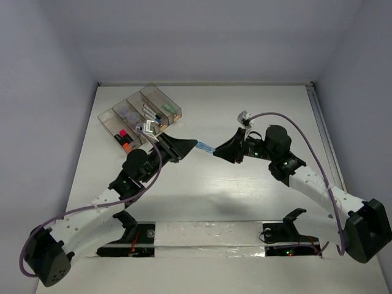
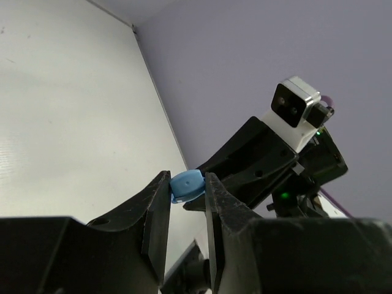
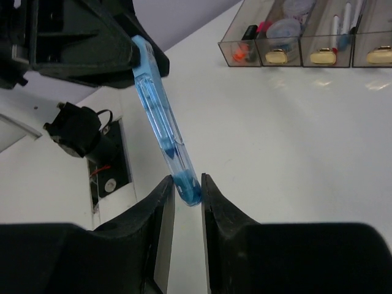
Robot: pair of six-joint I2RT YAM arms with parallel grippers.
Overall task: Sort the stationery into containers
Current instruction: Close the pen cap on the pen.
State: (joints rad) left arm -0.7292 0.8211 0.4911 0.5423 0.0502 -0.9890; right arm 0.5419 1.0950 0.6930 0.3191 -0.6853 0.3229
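Note:
A long translucent blue clip (image 1: 205, 147) hangs in the air between my two grippers, right of the containers. My left gripper (image 1: 195, 144) is shut on one end of the blue clip (image 2: 187, 185). My right gripper (image 1: 215, 151) has its jaws closed against the other end of the blue clip (image 3: 185, 184). The row of four smoky bins (image 1: 105, 117) stands at the far left and also shows in the right wrist view (image 3: 240, 44). The bins hold highlighters (image 1: 124, 138), rolls (image 3: 285, 27) and pens (image 3: 339, 24).
The left wrist camera (image 1: 147, 127) hangs over the near ends of the bins. Black fixtures (image 1: 275, 236) sit in a taped strip at the table's near edge. Walls close in the table on three sides.

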